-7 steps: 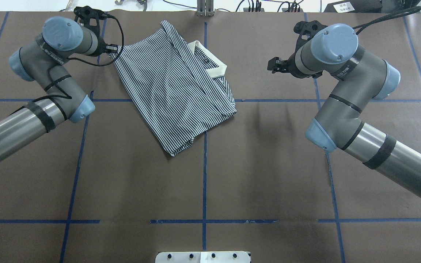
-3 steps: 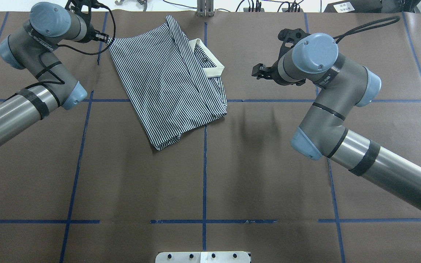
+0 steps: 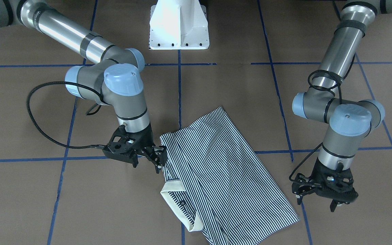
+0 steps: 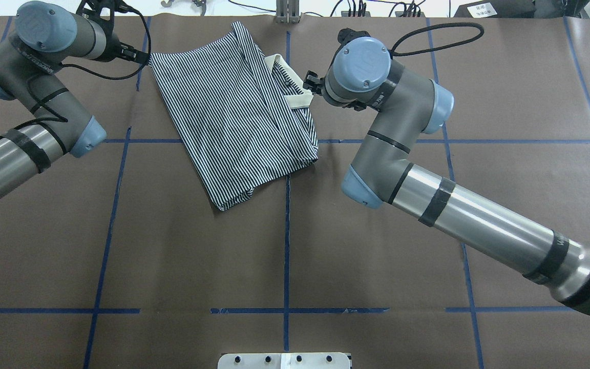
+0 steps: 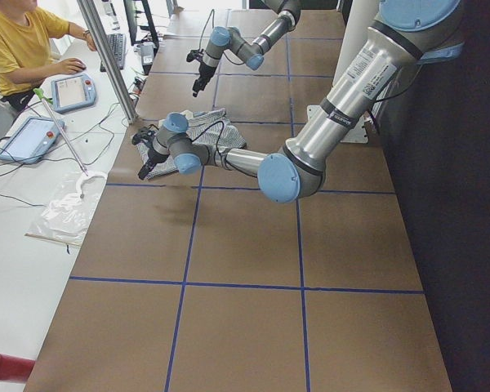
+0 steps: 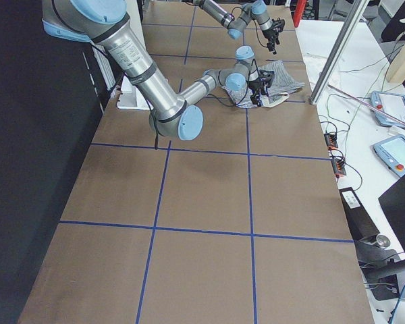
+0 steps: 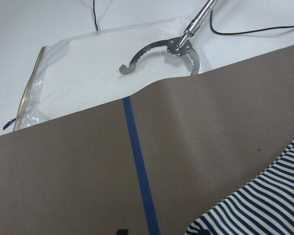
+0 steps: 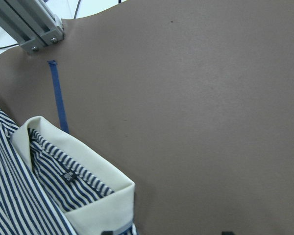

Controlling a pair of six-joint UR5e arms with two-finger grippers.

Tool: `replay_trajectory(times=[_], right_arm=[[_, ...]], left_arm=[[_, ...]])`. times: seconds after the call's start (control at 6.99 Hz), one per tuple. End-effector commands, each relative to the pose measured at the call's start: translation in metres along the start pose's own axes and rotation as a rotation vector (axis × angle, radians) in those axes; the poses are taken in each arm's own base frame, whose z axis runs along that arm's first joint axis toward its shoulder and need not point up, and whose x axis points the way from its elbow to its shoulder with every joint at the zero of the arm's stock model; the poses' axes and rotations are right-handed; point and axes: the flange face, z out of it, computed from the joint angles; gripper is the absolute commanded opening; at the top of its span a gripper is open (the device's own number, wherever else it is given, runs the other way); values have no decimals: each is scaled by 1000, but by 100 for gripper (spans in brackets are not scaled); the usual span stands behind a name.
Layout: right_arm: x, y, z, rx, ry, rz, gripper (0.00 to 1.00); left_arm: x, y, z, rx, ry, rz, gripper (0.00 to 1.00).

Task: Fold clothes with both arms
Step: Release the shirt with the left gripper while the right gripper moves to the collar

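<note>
Right gripper [image 3: 160,160] has swung in, spread fingers [image 3: 156,163] beside the polo shirt [image 3: 223,170] collar [image 3: 170,196].

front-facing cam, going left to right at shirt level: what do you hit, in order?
right gripper → striped polo shirt → left gripper

This is a robotics lab. A grey metal left arm [image 4: 18,154] and right arm [image 4: 479,228] reach in from opposite sides over a wide worktop [image 4: 182,256]. The worktop is papered brown and marked into a grid with blue tape [image 4: 286,246]. Along its far side runs a white bench [image 5: 16,245] with touch-screen pendants [image 5: 72,91], a slanted aluminium post [image 5: 108,57] and a seated person [image 5: 16,41] in a yellow shirt.
</note>
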Motion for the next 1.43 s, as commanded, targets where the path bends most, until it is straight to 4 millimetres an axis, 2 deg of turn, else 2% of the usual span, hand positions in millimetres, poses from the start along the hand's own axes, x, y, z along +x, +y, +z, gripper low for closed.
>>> replay_trajectory(times=[0.0,0.14,0.29,0.57,1.29], right_arm=[[-27,13,28,34,10,16,64],[-35,16,41,57,39,13,64],[-47,19,45,65,39,11,64],[-38,36,64,88,62,-4,65],[-35,44,71,116,73,17,64]], left_arm=[[-3,5,-3,1,3,-5,100],[-4,6,-2,-3,0,-5,100],[-4,7,-2,-4,2,-5,100],[-5,7,-1,-5,1,-7,100],[-6,9,0,-9,-2,-6,100]])
